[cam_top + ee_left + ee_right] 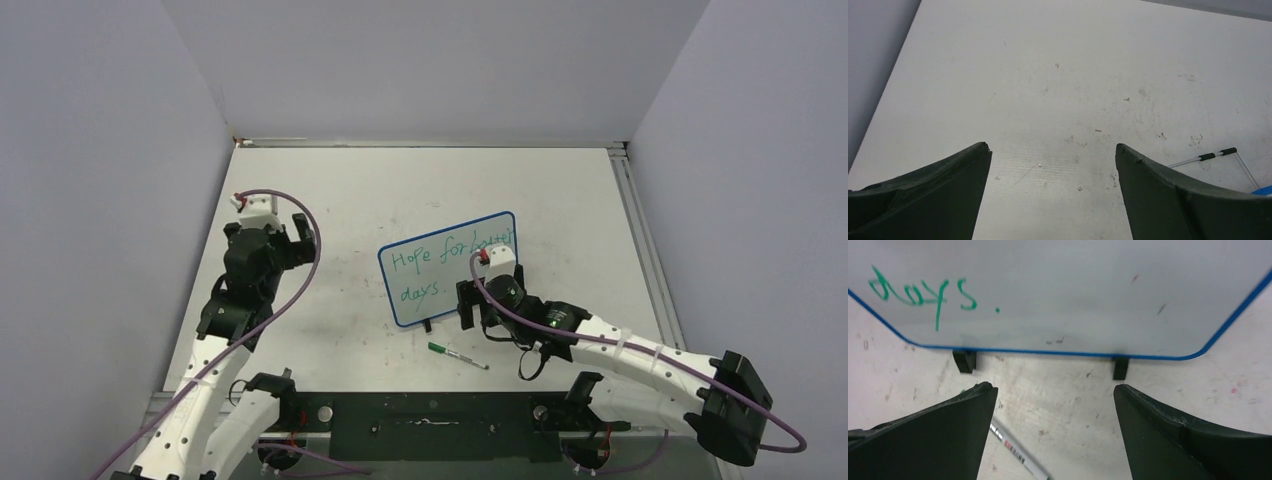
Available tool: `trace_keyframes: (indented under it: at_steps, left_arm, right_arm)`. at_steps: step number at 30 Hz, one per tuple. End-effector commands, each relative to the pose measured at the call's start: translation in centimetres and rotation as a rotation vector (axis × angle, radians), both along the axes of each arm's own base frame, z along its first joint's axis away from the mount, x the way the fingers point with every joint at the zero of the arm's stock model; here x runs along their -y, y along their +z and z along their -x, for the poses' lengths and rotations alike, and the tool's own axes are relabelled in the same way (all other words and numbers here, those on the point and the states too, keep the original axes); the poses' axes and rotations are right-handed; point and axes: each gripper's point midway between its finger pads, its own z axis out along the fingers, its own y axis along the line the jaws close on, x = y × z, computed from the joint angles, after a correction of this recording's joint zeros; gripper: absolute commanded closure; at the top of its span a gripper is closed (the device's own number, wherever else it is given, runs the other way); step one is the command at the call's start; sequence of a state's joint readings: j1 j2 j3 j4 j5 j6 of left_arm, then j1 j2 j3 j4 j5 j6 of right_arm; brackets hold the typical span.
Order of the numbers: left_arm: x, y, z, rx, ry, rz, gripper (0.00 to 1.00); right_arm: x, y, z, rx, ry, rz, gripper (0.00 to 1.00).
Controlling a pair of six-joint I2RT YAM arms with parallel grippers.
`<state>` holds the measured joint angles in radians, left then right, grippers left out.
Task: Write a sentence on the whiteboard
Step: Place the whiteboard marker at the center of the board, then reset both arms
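The whiteboard (440, 292), glossy white with a thin blue frame, stands mid-table. The sentence (432, 262) in green reads "Hope for better days." in two lines. In the right wrist view the whiteboard (1073, 290) fills the top, with "days." (923, 292) at the left and two black feet (964, 361) below. A green-capped marker (457, 355) lies on the table in front of the board; it also shows in the right wrist view (1015, 455). My right gripper (478, 308) is open and empty just before the board's lower right edge (1054, 390). My left gripper (298, 232) is open and empty at the left (1053, 150).
The table (560, 210) is white and scuffed, with grey walls on three sides. A thin wire stand with black caps (1218, 154) and a blue corner of the board (1265, 190) show at the right of the left wrist view.
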<state>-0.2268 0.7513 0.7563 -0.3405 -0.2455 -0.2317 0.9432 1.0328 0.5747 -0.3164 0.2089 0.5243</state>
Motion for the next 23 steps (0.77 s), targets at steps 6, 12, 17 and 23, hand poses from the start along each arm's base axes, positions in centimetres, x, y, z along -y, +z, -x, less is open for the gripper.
trace_keyframes:
  at_steps: [6,12,17,23]
  left_arm:
    - [-3.1,4.7,0.4,0.173,0.178,0.027,0.04]
    - [-3.6,5.7,1.2,0.228,0.19,0.027,0.04]
    - [-3.6,6.0,1.4,0.244,0.189,0.031,0.04]
    - [-3.6,6.0,1.4,0.239,0.19,0.026,0.04]
  right_arm:
    - [5.8,15.2,-8.5,0.527,-0.265,-0.076,0.1]
    - [10.4,20.8,-12.3,0.684,-0.312,-0.26,0.1]
    - [13.3,21.3,-13.5,0.716,-0.383,-0.286,0.1]
    - [14.6,21.2,-13.2,0.731,-0.442,-0.261,0.1]
